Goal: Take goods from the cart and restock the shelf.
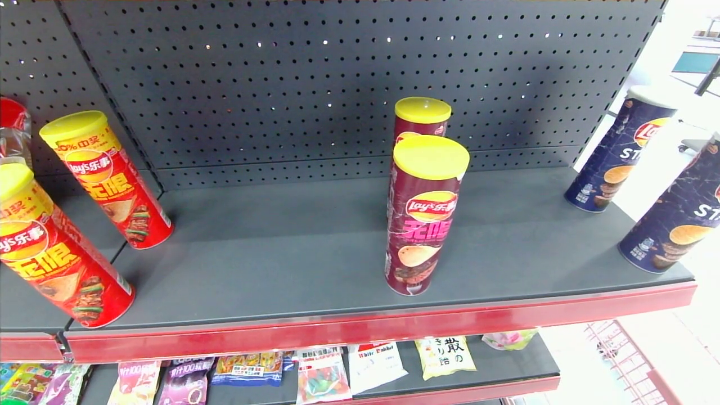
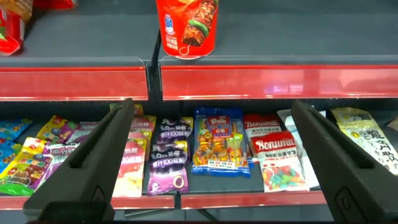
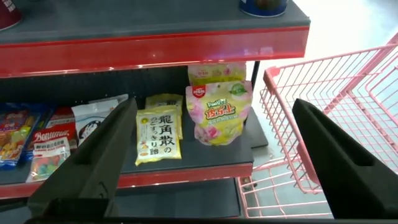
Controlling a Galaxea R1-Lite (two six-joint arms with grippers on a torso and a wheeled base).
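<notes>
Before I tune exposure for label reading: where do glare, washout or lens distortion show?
Head view: the background right of the blue cans is washed out; red cans lean outward, likely lens distortion. Left wrist view: soft glare on the red shelf edge. Right wrist view: floor beyond the cart blown white.

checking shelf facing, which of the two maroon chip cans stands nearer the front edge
The maroon chip can showing its full label. The other maroon can stands directly behind it, closer to the pegboard, mostly hidden.
</notes>
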